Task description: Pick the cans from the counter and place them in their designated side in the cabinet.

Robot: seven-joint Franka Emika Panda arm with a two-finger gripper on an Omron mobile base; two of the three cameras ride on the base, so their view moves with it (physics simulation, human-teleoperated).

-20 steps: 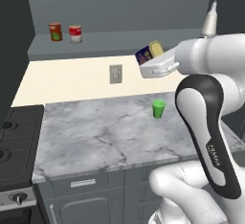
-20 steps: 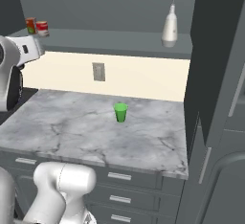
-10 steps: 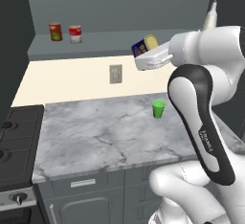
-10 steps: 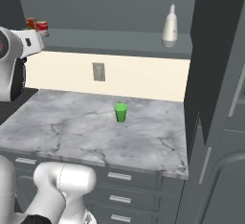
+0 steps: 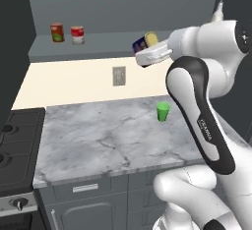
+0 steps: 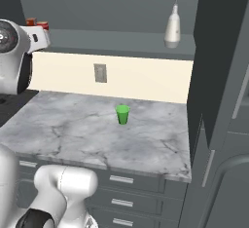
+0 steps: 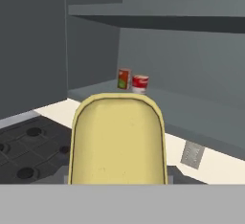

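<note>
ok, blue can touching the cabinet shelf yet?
Apart. The left base view shows the blue can tilted in the gripper, hanging clear in front of the cabinet shelf.

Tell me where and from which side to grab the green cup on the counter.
Grip the green cup across its side walls, coming straight down from above: it stands upright and alone on the marble counter, so probably nothing blocks that approach.

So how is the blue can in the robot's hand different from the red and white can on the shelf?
The blue can has a dark blue side and a yellow top; the red-and-white can is red and white with a tan lid. The blue can is tilted in the air, held by the gripper; the red-and-white can stands upright on the cabinet shelf, next to a red can with a green label. Both are small cans.
</note>
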